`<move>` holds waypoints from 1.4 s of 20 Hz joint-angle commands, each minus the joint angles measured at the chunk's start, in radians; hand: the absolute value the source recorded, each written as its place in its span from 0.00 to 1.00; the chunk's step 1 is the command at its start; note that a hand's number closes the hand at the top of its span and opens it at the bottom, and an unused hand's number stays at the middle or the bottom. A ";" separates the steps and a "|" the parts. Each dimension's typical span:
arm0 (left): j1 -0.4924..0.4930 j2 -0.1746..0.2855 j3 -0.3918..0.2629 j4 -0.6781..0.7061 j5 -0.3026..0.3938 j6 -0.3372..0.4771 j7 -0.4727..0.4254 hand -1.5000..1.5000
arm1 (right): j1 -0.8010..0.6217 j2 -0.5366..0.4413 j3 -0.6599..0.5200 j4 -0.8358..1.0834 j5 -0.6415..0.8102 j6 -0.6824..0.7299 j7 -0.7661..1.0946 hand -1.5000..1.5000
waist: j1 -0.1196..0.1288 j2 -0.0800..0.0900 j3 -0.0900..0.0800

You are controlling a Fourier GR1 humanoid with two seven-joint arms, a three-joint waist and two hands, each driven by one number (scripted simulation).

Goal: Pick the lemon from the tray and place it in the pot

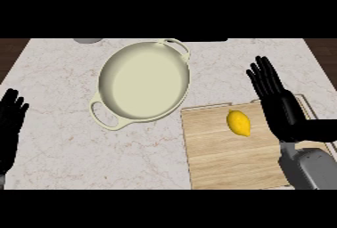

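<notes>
A yellow lemon [239,123] lies on the wooden tray [223,160] at the lower right of the counter. To the tray's upper left sits a cream pot [145,82] with two handles, nothing inside it. My right hand [280,104] hovers over the tray's right side, just right of the lemon, fingers straight and pointing away, not touching the fruit. At the left edge my left hand [10,122] rests open with fingers up.
The marble counter [59,80] stretches between the pot and my left hand. A grey round object [88,40] peeks in at the far top edge. Dark wood floor shows past the counter's left and right corners.
</notes>
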 commanded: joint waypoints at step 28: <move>-0.155 -0.234 -0.257 0.024 0.100 -0.261 0.182 0.50 | -0.386 -0.414 0.191 -0.184 0.458 0.446 1.136 0.00 | 0.004 0.009 -0.006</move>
